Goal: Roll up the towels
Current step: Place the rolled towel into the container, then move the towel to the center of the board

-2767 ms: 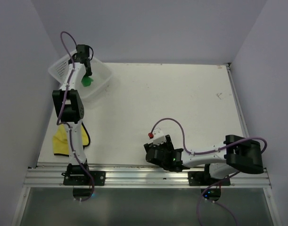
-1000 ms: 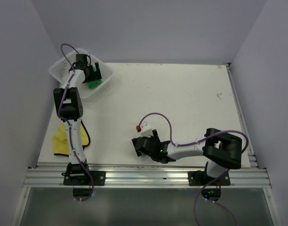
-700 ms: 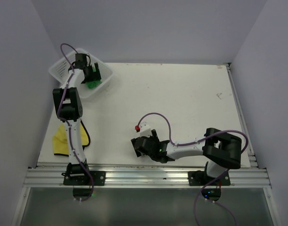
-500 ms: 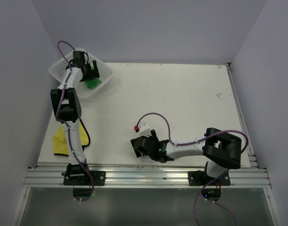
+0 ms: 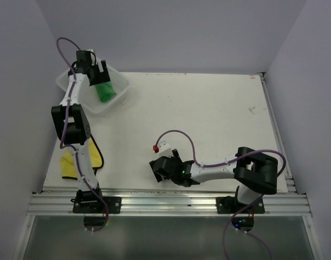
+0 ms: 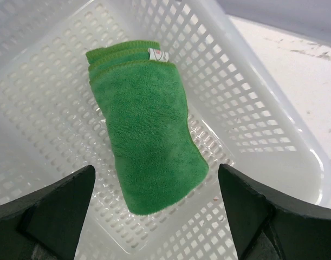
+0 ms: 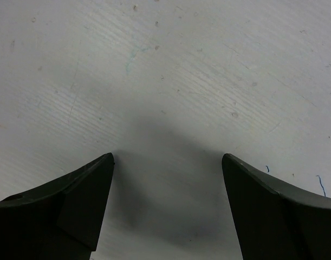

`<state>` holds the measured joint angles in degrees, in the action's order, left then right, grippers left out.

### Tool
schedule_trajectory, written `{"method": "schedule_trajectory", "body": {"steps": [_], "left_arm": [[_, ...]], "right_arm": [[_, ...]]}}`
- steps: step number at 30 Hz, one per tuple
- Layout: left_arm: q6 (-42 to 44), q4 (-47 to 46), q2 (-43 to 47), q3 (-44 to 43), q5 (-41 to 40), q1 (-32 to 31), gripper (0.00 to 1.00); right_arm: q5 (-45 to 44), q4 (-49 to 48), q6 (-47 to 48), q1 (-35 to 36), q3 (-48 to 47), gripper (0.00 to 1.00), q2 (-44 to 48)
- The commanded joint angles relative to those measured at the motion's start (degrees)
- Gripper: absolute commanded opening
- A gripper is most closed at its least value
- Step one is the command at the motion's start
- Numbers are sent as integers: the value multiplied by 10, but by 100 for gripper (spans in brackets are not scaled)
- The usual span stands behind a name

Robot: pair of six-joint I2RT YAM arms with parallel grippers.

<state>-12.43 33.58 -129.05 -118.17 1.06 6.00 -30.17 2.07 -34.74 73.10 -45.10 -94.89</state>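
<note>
A rolled bright green towel (image 5: 105,92) (image 6: 146,135) lies in the white mesh basket (image 5: 117,82) (image 6: 252,108) at the table's far left. My left gripper (image 5: 97,75) (image 6: 156,170) hangs above the towel, open, its two fingertips apart from the cloth. The yellow towel (image 5: 69,164) lies flat at the near left edge, partly hidden behind the left arm. My right gripper (image 5: 158,169) (image 7: 168,157) is low over bare table near the front middle, open with nothing between its fingers.
Grey walls close in the table (image 5: 208,119) on the left, back and right. A metal rail (image 5: 170,205) runs along the near edge. The right arm's purple cable (image 5: 181,138) loops over the table.
The left gripper has let go of the green towel and drawn up and back towards the basket's far corner. The towel stays in the basket. The right arm has shifted left.
</note>
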Motion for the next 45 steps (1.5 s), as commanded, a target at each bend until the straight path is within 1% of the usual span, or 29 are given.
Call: {"method": "schedule_trajectory", "body": {"steps": [1, 4, 5, 6, 7, 8, 9, 10, 11, 12, 13, 14, 15, 16, 17, 19, 20, 21, 22, 24, 26, 28, 30, 34, 38, 43, 45], "left_arm": [[6, -1, 89, 3, 10, 5, 100], [2, -3, 150, 35, 17, 6, 99], [-3, -10, 194, 53, 19, 6, 100], [-7, -21, 222, 110, 21, 6, 100], [-14, -55, 251, 144, 26, 5, 100], [-26, -72, 315, 180, 29, 5, 100], [-33, -85, 348, 243, 20, 5, 100], [-43, -106, 381, 274, 18, 5, 100], [-51, -116, 443, 303, 18, 4, 100], [-54, -122, 473, 354, 16, 4, 100], [-61, -126, 529, 376, 7, 4, 100], [-63, -126, 555, 397, 3, 3, 100], [-65, -127, 581, 432, -7, 1, 100], [-67, -123, 605, 446, -8, -2, 100], [-72, -121, 648, 460, -8, -7, 100], [-79, -114, 703, 495, -21, -17, 100], [-81, -111, 719, 507, -19, -25, 100], [-82, -106, 734, 524, -19, -28, 100], [-86, -93, 762, 530, -26, -31, 100], [-88, -82, 788, 541, -55, -41, 100], [-81, -77, 820, 548, -64, -54, 100], [-74, -66, 836, 544, -85, -78, 100], [-68, -59, 841, 540, -94, -87, 100], [-57, -48, 854, 546, -115, -108, 100], [-55, -56, 870, 569, -120, -113, 100], [-52, -61, 873, 580, -116, -119, 100], [-44, -65, 875, 585, -133, -125, 100]], "right_arm": [[4, 19, 17, 1, -10, 85, 29], [1, 22, 34, 1, -16, 84, 43], [-1, 22, 41, 0, -21, 84, 45], [0, 21, 50, 1, -29, 83, 47], [7, 22, 67, 0, -51, 82, 49], [11, 18, 73, -1, -66, 81, 46], [20, 15, 78, -2, -94, 79, 43], [34, 10, 78, -5, -109, 74, 38], [63, 2, 76, -10, -124, 71, 24], [82, -2, 71, -12, -139, 68, 16], [99, -7, 59, -16, -167, 61, 7], [137, -15, 53, -17, -183, 59, -5], [152, -18, 46, -18, -211, 58, -29], [169, -18, 33, -18, -226, 56, -45], [190, -34, 26, -19, -242, 54, -58], [241, -40, 3, -19, -284, 53, -105], [260, -50, -3, -19, -297, 52, -121], [293, -54, -9, -18, -323, 52, -156], [299, -56, -18, -18, -337, 52, -173], [348, -56, -24, -18, -383, 51, -226], [368, -44, -18, -18, -416, 50, -259], [390, -28, -7, -18, -478, 52, -301], [396, -24, 0, -18, -496, 53, -320], [397, -22, 3, -18, -529, 57, -352], [384, -22, 7, -17, -553, 58, -385], [369, 24, 18, -17, -625, 59, -431], [352, 43, 24, -14, -652, 60, -448]]}}
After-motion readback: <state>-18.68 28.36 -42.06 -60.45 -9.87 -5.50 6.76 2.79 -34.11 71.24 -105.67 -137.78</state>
